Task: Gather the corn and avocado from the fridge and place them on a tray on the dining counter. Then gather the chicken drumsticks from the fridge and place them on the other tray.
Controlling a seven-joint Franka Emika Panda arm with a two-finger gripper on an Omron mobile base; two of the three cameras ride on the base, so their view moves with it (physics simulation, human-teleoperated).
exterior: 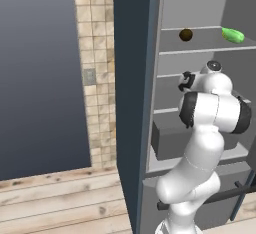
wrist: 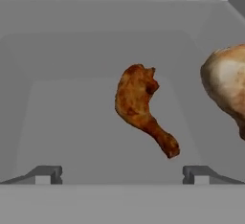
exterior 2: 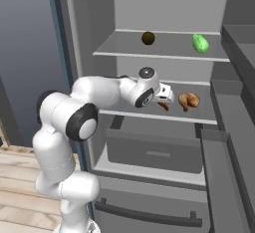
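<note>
Two chicken drumsticks lie on the fridge's middle shelf [exterior 2: 149, 116]. The darker drumstick [wrist: 141, 106] [exterior 2: 163, 106] lies straight ahead of my gripper [wrist: 122, 174] [exterior 2: 168, 96], a short way beyond the fingertips [wrist: 48, 174]. The paler, plumper drumstick [wrist: 229, 86] [exterior 2: 189, 100] is to its right. My gripper is open with nothing between its fingers, and the hand [exterior: 187, 80] reaches into the fridge at shelf height. The dark round avocado [exterior 2: 148, 38] [exterior: 185, 34] sits on the top shelf. The trays and the dining counter are out of view.
The bright green corn [exterior 2: 200, 43] [exterior: 232, 35] lies on the top shelf right of the avocado. A closed grey drawer [exterior 2: 154, 152] sits under the middle shelf. The open fridge door [exterior 2: 234, 127] with its racks stands at the right. A tiled wall [exterior: 95, 73] and wooden floor [exterior: 60, 203] lie left.
</note>
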